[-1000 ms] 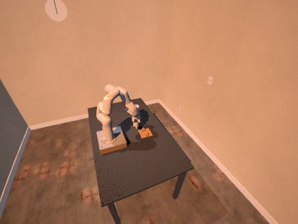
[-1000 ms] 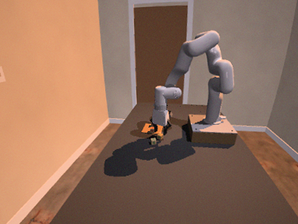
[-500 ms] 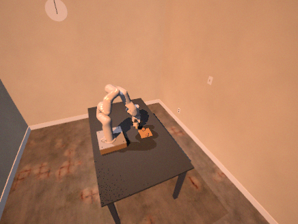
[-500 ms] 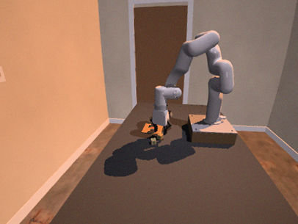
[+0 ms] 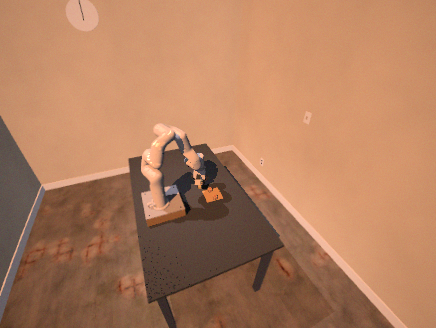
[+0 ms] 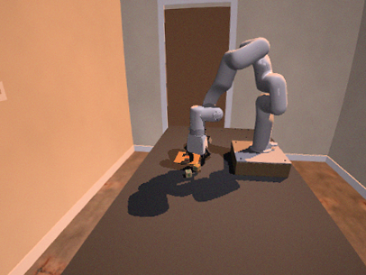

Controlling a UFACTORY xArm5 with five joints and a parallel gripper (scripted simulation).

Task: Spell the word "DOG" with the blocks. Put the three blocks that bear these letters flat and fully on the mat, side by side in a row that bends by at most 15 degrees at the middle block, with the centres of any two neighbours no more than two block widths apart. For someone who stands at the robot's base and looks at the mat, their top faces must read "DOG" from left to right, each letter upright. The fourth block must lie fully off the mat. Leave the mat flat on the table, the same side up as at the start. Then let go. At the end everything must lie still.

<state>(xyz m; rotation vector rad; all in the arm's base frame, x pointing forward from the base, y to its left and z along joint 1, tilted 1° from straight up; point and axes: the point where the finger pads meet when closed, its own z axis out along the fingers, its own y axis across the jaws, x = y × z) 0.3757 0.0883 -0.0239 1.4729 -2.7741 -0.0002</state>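
Observation:
The orange mat (image 5: 212, 195) lies on the dark table in front of the robot's base; it also shows in the exterior view (image 6: 181, 157). A small tan block (image 5: 210, 190) sits on the mat. Two small blocks lie just off the mat's edge on the table, one darker (image 6: 188, 172) and one tan (image 6: 196, 167). My gripper (image 6: 197, 161) points straight down, low over the tan block beside the mat; in the top view it (image 5: 199, 182) is at the mat's base-side edge. Its fingers stand partly open. The letters are too small to read. A fourth block is hidden.
The robot's base box (image 5: 162, 207) stands at the table's left side, close to the mat. The arm casts a wide shadow (image 6: 179, 190) on the table. The table's far edge is near a wall corner.

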